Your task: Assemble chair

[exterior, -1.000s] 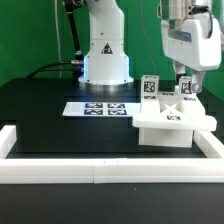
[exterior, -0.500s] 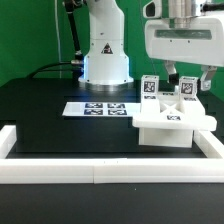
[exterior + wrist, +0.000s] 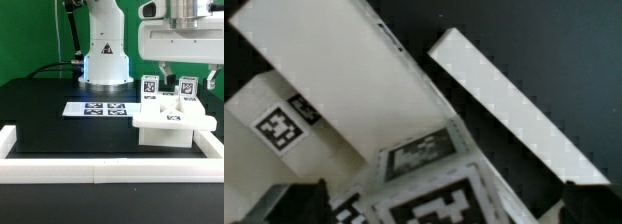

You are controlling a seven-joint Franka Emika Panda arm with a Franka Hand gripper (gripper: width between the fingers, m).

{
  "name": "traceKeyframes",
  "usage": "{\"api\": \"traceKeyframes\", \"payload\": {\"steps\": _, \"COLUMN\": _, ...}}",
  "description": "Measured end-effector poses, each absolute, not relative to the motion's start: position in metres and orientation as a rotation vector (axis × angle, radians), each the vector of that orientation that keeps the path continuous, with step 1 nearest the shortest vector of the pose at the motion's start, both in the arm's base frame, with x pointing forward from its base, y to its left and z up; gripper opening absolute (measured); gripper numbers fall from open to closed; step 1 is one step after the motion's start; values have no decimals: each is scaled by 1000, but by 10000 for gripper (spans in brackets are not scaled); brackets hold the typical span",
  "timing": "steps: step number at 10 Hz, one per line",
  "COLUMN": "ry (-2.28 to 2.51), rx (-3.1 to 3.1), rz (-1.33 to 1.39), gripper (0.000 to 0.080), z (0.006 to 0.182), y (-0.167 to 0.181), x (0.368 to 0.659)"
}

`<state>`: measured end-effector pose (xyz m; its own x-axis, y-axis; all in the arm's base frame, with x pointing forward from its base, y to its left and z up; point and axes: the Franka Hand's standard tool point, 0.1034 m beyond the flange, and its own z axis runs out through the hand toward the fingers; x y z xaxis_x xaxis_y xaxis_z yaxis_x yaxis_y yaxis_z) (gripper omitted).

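**One white chair, half built, on the black counter**

One chair sits at about 4 o'clock on the black counter, close to the white border rail. Its flat seat has two tagged posts standing up from it. The end effector hangs just above those posts, at about 2 o'clock, with its fingers wide apart and nothing in them. The marker board lies flat near the middle, just beside the chair.

- Bare tabletop lies open on the exterior view's left
- Chair and white border rails block the right and front edge
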<state>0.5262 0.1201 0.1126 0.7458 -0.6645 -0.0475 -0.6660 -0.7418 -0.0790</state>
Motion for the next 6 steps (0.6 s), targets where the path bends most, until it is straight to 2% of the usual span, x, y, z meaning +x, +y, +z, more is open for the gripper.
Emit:
{"api": "traceKeyframes", "payload": {"steps": 2, "ry": 939, "rx": -2907, "rz": 16, "gripper": 648, "z": 112, "y": 119, "x": 526}}
{"api": "traceKeyframes", "payload": {"steps": 3, "ry": 924, "rx": -2912, "rz": 15, "gripper": 560, "z": 112, "y": 119, "x": 526}}
{"api": "traceKeyframes", "payload": {"steps": 4, "ry": 930, "rx": -2910, "rz": 16, "gripper": 560, "z": 112, "y": 119, "x": 526}}
{"api": "traceKeyframes", "payload": {"steps": 5, "ry": 930, "rx": -2910, "rz": 16, "gripper": 346, "z": 113, "y": 118, "x": 526}}
{"api": "traceKeyframes", "payload": {"steps": 6, "ry": 932, "rx": -2909, "rz": 16, "gripper": 286, "z": 113, "y": 118, "x": 526}}
